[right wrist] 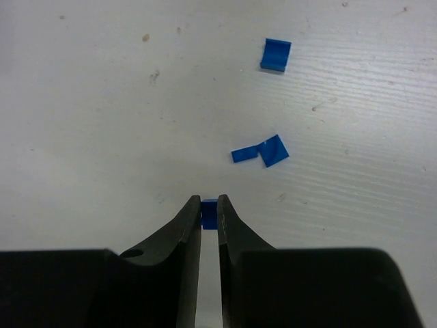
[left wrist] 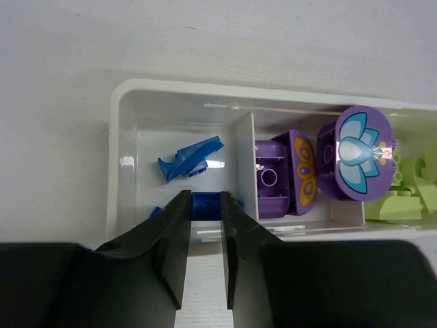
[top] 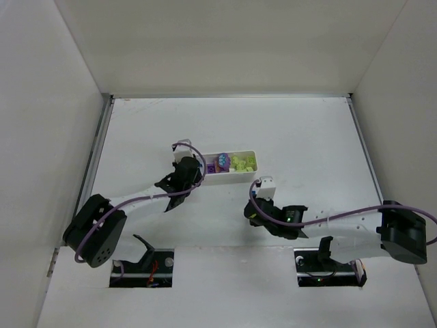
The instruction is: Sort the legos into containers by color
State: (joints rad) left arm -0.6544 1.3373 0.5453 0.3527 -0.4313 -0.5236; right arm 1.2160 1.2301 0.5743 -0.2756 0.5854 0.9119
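Stretched forward, the left gripper (left wrist: pixel 206 199) hangs over the left compartment of the glossy white tray (left wrist: pixel 123 130), its tips opening around a small blue brick (left wrist: pixel 205 207) near a blue fin-shaped piece (left wrist: pixel 191 158). Purple printed legos (left wrist: pixel 355 154) fill the middle compartment, and lime ones (left wrist: pixel 403 201) the right. Low over the matte table (right wrist: pixel 102 102), the right gripper (right wrist: pixel 209 201) clamps a tiny blue lego (right wrist: pixel 209 213), with loose blue pieces (right wrist: pixel 276 55) lying beyond.
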